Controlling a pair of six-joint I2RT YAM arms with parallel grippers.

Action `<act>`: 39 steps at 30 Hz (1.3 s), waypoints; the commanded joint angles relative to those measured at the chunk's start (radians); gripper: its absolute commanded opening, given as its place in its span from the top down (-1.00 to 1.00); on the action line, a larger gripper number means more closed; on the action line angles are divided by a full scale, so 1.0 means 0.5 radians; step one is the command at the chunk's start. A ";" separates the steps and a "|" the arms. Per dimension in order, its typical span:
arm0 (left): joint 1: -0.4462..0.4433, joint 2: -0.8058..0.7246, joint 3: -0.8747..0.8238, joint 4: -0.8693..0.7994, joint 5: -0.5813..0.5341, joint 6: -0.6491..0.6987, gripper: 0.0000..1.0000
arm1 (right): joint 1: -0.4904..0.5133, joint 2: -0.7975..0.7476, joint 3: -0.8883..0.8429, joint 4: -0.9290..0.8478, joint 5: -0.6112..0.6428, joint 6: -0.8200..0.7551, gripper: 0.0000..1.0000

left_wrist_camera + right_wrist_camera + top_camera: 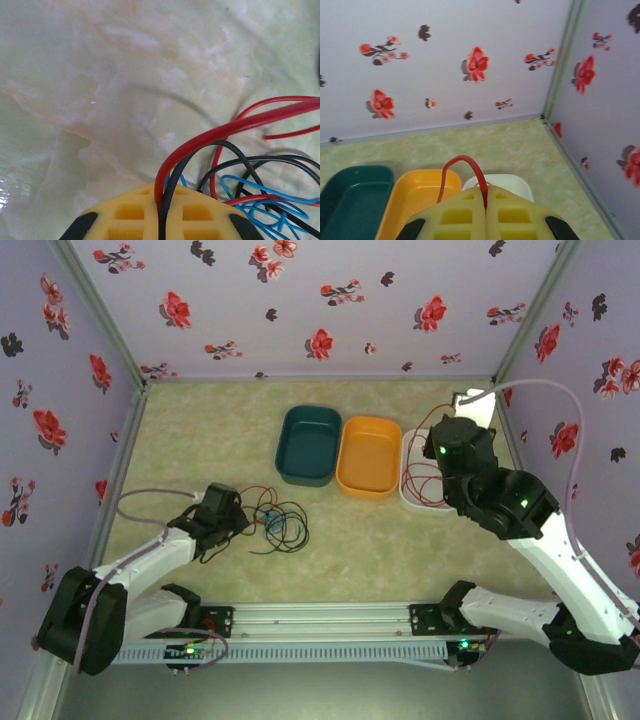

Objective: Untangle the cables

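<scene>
Cables (280, 525) lie in one small knot close to the table's near edge, left of its middle, just beside the left gripper (161, 202). Its yellow fingers are closed tight, with a red wire (235, 127) and a black wire (240, 152) pinched together between them. A blue wire (270, 215) coils loose on the surface just past them. That double hold is the main risk, as I judge it. Any pull hauls two strands at once, which could cinch the knot rather than loosen it. It could also drag the whole bundle along, since nothing pins its other side.

Farther back, near the right edge, the right gripper (485, 197) is likewise clamped, on a single red loop (461, 159) raised over the white tray (517, 181). In the overhead view, red coils (420, 480) hang about that tray's rim. Let go carelessly, they could spill outside it or snag on the fingers. Whether this strand joins the knot I cannot tell.

The table (200, 430) is pale green-cream, marbled and faintly glossy, so wires probably slide easily. A teal tray (308, 445) and an orange tray (368, 455) sit bare at its middle, beside the white one. Behind, lilac walls (300, 310) with red and dark flowers meet at metal corner posts (105, 320).
</scene>
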 commanded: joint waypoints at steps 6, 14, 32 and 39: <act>0.017 -0.175 0.156 -0.115 -0.058 0.216 0.93 | -0.204 0.103 0.093 -0.085 0.244 -0.125 1.00; 0.018 -0.251 0.195 -0.128 -0.061 0.332 0.93 | -0.494 0.246 0.059 0.055 0.028 -0.198 1.00; 0.024 -0.295 0.222 -0.023 -0.088 0.398 0.90 | -0.867 0.544 -0.275 0.286 -0.440 0.019 1.00; 0.025 -0.296 0.199 -0.020 -0.092 0.385 0.89 | -0.935 0.580 -0.485 0.545 -0.526 0.156 1.00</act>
